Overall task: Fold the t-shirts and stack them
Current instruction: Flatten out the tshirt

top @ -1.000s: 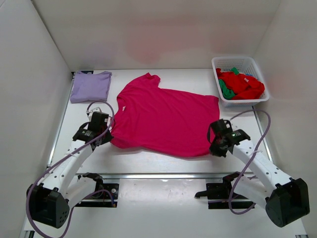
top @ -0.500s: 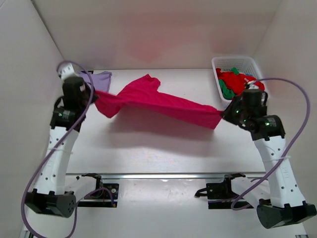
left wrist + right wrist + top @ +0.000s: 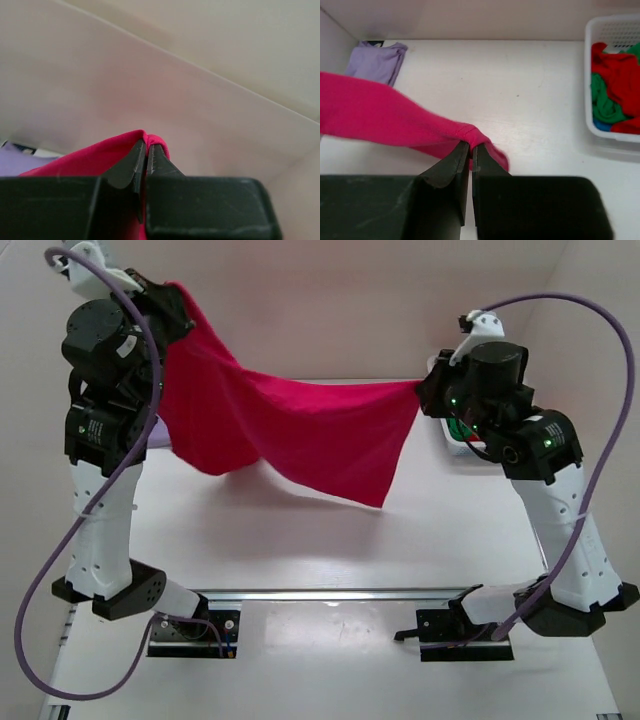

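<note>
The large magenta-pink t-shirt (image 3: 300, 435) hangs in the air, stretched between both raised arms above the table. My left gripper (image 3: 180, 302) is shut on one edge of it at the upper left; the wrist view shows pink cloth (image 3: 100, 155) pinched between the fingers. My right gripper (image 3: 420, 392) is shut on the opposite edge, with the bunched hem (image 3: 470, 132) clamped in its tips. A pale lavender t-shirt (image 3: 377, 62) lies folded at the table's far left corner. Red t-shirts (image 3: 615, 67) and green t-shirts (image 3: 602, 102) lie in the basket.
The white lattice basket (image 3: 612, 32) stands at the far right of the table, mostly hidden behind the right arm in the top view. White walls enclose the table on three sides. The arms' bases (image 3: 440, 625) sit at the near edge.
Both grippers have risen high off the table with the pink t-shirt, from lying flat to hanging stretched in the air between them.
</note>
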Available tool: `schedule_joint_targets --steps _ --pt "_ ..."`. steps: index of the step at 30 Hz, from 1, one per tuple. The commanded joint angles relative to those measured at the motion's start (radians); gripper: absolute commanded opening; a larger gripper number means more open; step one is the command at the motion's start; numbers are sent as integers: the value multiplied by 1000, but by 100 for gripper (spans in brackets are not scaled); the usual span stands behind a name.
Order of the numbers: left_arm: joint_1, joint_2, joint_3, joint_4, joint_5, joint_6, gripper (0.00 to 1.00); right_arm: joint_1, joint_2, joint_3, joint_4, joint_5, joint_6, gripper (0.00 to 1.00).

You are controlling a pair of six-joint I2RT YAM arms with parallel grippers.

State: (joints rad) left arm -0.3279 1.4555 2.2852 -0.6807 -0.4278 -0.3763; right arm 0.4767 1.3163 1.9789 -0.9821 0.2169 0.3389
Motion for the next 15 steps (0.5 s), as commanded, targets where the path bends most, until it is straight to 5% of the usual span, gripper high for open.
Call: schedule_joint_targets --steps 1,4,15 --pt "-65 52 77 10 -118 94 0 -7 14 40 118 204 -142 0" --pt "32 66 85 9 -26 28 0 -49 53 118 155 220 -211 0" --pt "96 71 86 49 -11 62 0 -110 38 129 306 282 -317 0"
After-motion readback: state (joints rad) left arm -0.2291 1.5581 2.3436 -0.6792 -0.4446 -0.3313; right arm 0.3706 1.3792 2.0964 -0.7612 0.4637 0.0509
